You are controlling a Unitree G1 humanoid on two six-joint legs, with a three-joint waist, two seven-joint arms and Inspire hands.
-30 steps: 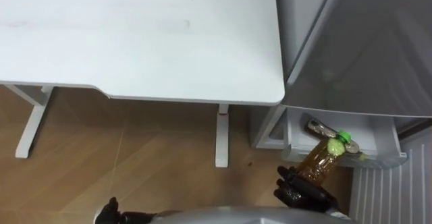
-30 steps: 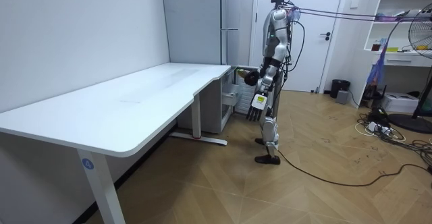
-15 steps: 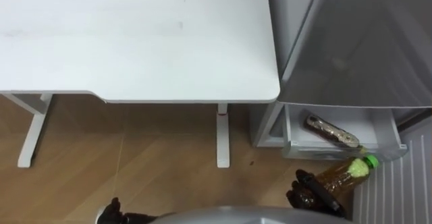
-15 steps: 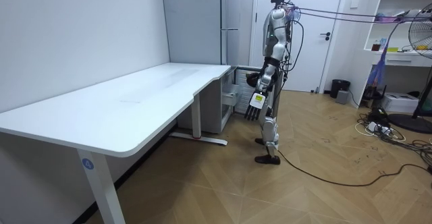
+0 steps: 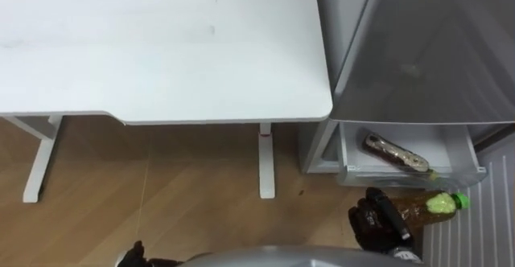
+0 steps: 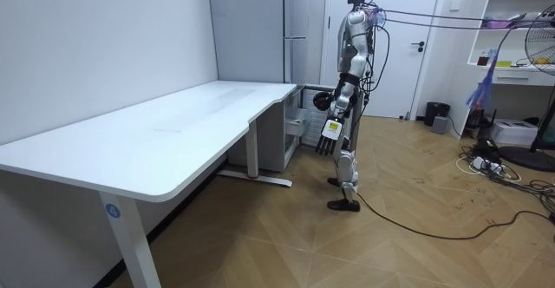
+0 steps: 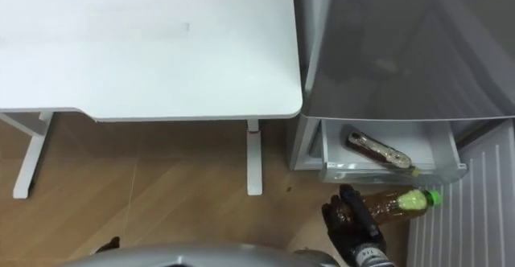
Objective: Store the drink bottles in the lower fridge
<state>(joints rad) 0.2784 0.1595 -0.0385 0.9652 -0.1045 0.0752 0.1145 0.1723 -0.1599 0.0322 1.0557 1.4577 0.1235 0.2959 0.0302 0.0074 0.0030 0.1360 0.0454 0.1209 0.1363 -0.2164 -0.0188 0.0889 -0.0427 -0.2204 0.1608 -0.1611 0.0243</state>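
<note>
Left hand: we see the robot's left hand (image 5: 131, 256) at the near left edge of the left eye view. In the room view it hangs by the thigh with its fingers straight down, holding nothing.
Bench: the wide white flat-topped bench (image 5: 161, 50) fills the far left, and its right edge lies just beside the fridge.
Floor: the light brown wooden plank floor (image 5: 161, 186) shows below the bench's near edge, around its white legs.
Fridge: the tall grey fridge (image 5: 434, 50) stands at the far right.
Lower drawer: the pale plastic lower drawer (image 5: 344, 150) is pulled out toward us from the fridge's base.
Bottle in drawer: a dark brown bottle (image 5: 393, 153) lies on its side inside the drawer, slanted.
Right hand: we find the black right hand (image 5: 378, 223) at the near right, fingers curled round a bottle's body.
Held bottle: the amber plastic drink bottle (image 5: 422, 208) lies level, its bright green cap (image 5: 459, 199) pointing right. It is outside the drawer, just near of the front wall.
Stance: the robot stands upright at the bench's far end, facing the fridge.
</note>
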